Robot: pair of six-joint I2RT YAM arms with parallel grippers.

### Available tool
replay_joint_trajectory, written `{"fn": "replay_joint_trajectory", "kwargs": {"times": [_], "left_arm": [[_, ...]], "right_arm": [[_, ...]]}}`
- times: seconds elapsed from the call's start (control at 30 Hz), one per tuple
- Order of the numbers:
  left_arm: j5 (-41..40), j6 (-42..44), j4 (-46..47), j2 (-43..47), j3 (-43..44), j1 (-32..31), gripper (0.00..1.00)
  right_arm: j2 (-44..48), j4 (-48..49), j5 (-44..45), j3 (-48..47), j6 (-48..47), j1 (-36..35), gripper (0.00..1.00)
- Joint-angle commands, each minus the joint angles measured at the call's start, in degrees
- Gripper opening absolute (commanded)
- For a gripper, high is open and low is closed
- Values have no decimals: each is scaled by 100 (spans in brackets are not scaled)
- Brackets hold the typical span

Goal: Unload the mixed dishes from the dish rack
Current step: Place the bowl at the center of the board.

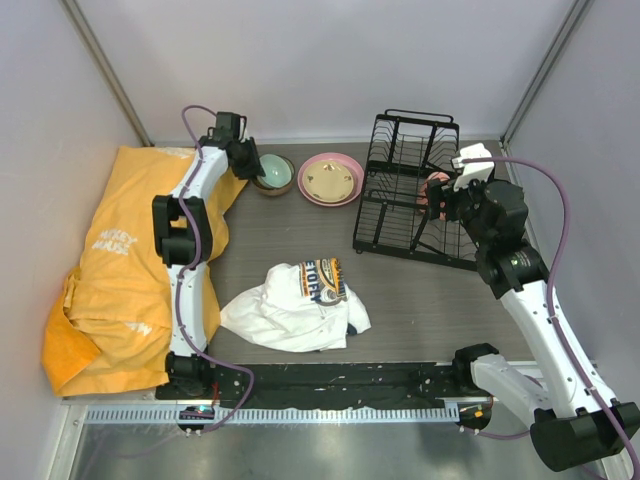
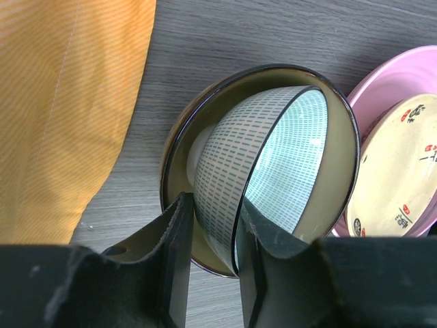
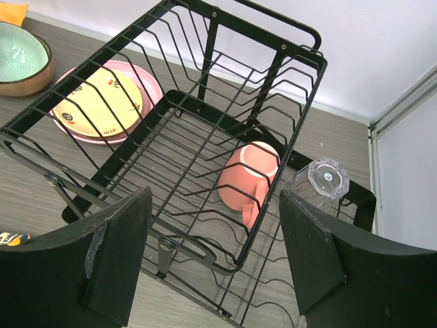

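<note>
The black wire dish rack stands at the back right and fills the right wrist view. A pink mug lies on its side in it, and a clear glass stands upside down at its right edge. My right gripper is open and empty above them. My left gripper is shut on the rim of the mint-green bowl, which sits tilted inside the tan bowl. The cream patterned plate lies on the big pink plate beside the bowls.
An orange cloth covers the left side of the table, close to the bowls. A crumpled white printed T-shirt lies in the near middle. Walls close in the back and both sides.
</note>
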State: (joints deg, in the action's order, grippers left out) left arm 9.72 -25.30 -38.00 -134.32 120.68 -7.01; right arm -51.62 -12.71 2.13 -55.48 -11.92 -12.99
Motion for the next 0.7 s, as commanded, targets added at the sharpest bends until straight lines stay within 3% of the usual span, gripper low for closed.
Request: {"fn": "replay_joint_trajectory", "kwargs": {"times": [0.0,0.13,0.4,0.67], "left_arm": [[127,34,152,20,219,-46,34],[136,51,135,20,236,-55,38],[118,113,117,108,307,-64,55],[57,174,100,301,342,-73,57]], "right_arm": [[143,313,86,38,-73,7,79],[143,348,112,81,-91,7,79],[134,436,86,187,-65,7,79],[125,462,51,213,-29,7,79]]}}
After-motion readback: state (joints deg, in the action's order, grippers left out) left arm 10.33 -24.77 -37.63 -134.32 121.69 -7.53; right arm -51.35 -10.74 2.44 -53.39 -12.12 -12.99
